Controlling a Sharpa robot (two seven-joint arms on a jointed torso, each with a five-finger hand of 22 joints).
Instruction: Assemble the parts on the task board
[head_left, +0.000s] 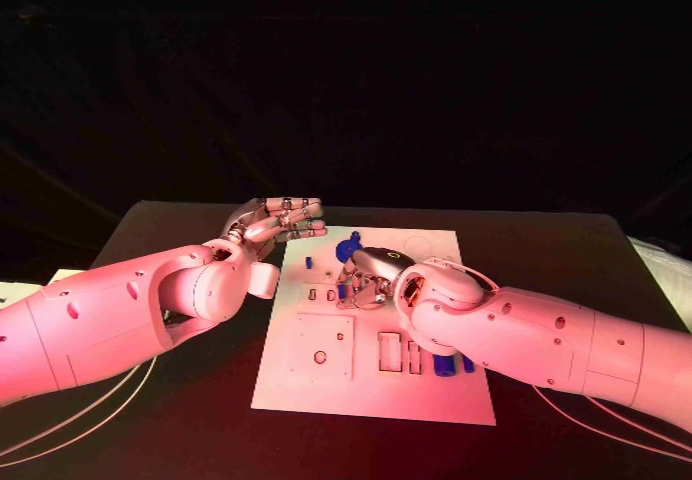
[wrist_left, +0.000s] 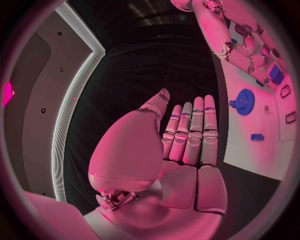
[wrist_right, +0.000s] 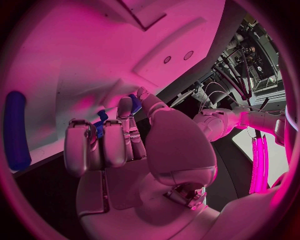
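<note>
Task board (head_left: 378, 385) white in the middle of the black table (head_left: 159, 420), blue parts (head_left: 443, 366) on it, right hand (head_left: 372, 275) over the board, fingers curled around a small blue part (wrist_right: 100, 125), left hand (head_left: 277, 221) beside the board's far left corner, flat, fingers straight and together, empty.

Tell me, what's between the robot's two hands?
In the head view, the top-left part of the white task board, with a blue gear and a small blue part on it, lies between the left hand and right hand, with black table beside it.

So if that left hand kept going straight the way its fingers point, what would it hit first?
Probably nothing: the left hand points over bare black table, beside the white task board. Depth is uncertain.
</note>
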